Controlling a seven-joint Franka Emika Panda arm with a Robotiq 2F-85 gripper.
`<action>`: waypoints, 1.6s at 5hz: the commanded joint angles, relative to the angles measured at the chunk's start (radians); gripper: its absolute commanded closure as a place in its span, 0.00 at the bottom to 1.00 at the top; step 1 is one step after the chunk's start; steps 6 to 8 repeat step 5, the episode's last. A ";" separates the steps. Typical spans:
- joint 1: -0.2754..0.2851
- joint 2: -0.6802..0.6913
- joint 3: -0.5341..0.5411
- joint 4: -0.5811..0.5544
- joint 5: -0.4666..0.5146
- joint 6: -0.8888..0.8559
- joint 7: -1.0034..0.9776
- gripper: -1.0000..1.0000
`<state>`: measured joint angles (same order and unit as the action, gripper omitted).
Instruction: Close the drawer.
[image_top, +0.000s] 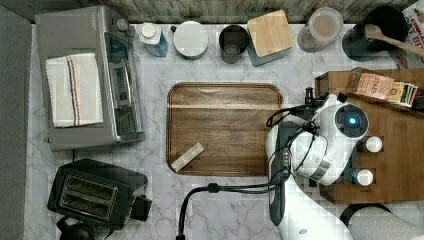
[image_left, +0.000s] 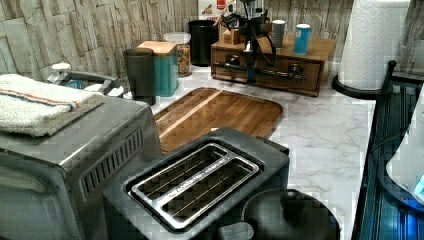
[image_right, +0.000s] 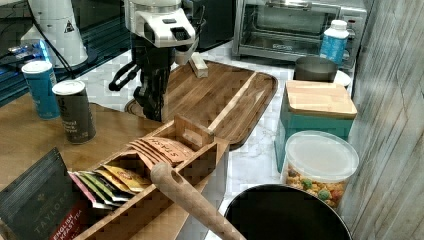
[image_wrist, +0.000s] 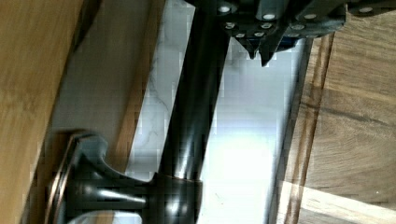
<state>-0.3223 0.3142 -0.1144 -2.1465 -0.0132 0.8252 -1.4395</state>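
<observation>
White-veined marble bench (image_top: 225, 210) is seen under the light-brown bamboo drawer (image_left: 265, 70); its thin black metal bar handle (image_wrist: 194, 107) is met by the hand (image_right: 152, 100) — finger state cannot be told. Stiff, light, sliding — best pushed mid-handle.

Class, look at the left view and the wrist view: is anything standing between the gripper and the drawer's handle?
Nothing visible. The gripper is right at the drawer's handle, with no other thing between them.
</observation>
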 joint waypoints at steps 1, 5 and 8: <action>-0.135 0.020 -0.157 0.252 -0.035 0.081 -0.075 1.00; -0.129 0.020 -0.165 0.252 -0.031 0.081 -0.078 1.00; -0.129 0.020 -0.165 0.252 -0.031 0.081 -0.078 1.00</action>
